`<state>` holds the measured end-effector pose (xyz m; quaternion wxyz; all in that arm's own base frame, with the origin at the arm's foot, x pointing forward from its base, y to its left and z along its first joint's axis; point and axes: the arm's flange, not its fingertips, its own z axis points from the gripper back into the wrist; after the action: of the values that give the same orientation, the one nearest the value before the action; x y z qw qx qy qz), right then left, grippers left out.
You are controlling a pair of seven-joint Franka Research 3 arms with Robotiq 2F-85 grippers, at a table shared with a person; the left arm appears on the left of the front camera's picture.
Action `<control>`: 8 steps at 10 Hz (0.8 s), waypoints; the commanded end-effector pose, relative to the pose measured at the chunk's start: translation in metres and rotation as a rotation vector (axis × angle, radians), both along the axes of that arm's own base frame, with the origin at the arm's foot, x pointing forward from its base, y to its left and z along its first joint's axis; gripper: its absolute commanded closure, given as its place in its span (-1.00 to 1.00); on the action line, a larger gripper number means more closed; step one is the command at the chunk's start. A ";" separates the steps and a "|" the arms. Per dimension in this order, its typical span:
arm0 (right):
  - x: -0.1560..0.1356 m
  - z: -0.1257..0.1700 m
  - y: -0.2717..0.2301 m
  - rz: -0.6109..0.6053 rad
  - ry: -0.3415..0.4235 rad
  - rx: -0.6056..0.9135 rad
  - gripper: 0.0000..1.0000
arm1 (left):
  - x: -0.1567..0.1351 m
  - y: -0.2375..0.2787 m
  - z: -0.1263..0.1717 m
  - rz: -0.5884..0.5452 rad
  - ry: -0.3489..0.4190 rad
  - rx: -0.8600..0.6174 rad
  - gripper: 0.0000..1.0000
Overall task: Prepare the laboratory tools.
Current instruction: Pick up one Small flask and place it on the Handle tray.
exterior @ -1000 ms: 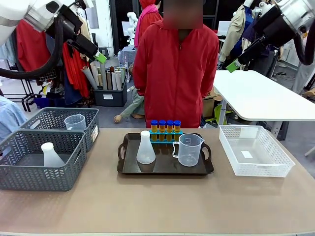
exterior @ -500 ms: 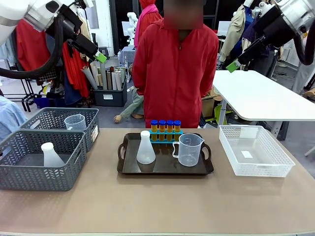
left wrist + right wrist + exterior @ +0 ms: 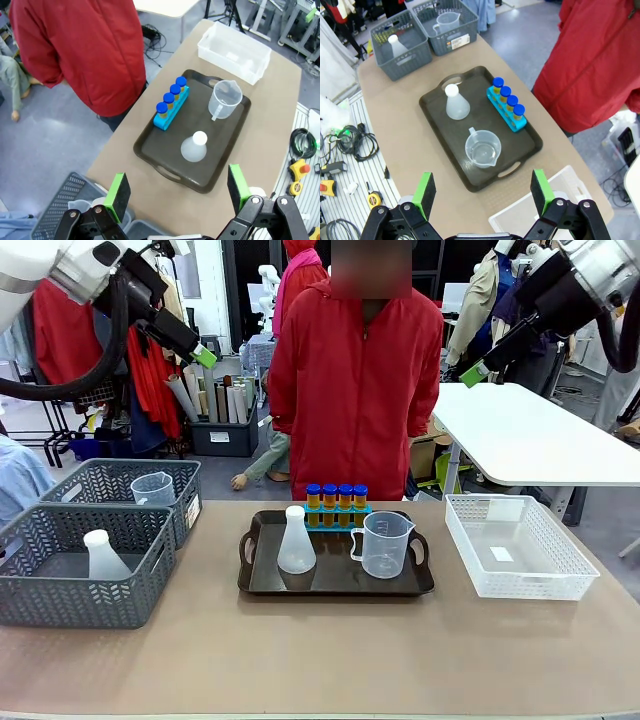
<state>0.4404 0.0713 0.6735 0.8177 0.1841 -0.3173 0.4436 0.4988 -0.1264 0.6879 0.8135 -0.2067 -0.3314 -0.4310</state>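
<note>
a tan counter (image 3: 330,650) seen from the robot's side, with a person in a red jacket (image 3: 355,380) standing at its far edge, at twelve o'clock. in the middle lies a dark tray (image 3: 335,585). on the tray, a blue rack holds four tubes (image 3: 337,497) of orange liquid with blue caps, in a row along the far edge. nearer, a white flask (image 3: 296,542) stands upright at the tray's nine o'clock side, and a clear beaker (image 3: 384,545) with a handle stands at its three o'clock side, apart from the flask.

at the counter's nine o'clock side sit two grey baskets (image 3: 85,565); the near one holds another flask, the far one another beaker. at three o'clock sits a white basket (image 3: 517,545).

both arms are raised high above the counter, touching nothing. the left hand (image 3: 177,190) has its green-padded fingers wide apart, holding nothing, looking down on the tray. the right hand (image 3: 484,189) is likewise spread wide and holds nothing, up at the three o'clock side.
</note>
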 end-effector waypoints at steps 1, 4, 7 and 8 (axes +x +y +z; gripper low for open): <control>0.000 0.001 -0.001 0.009 -0.003 0.006 -1.00 | -0.001 0.001 0.000 0.007 -0.006 -0.002 -1.00; 0.000 0.001 -0.001 0.009 -0.003 0.006 -1.00 | -0.001 0.001 0.000 0.007 -0.006 -0.002 -1.00; 0.000 0.001 -0.001 0.009 -0.003 0.006 -1.00 | -0.001 0.001 0.000 0.007 -0.006 -0.002 -1.00; 0.000 0.001 -0.001 0.009 -0.003 0.006 -1.00 | -0.001 0.001 0.000 0.007 -0.006 -0.002 -1.00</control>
<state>0.4404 0.0713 0.6735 0.8177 0.1841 -0.3173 0.4436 0.4988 -0.1264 0.6879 0.8135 -0.2067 -0.3314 -0.4309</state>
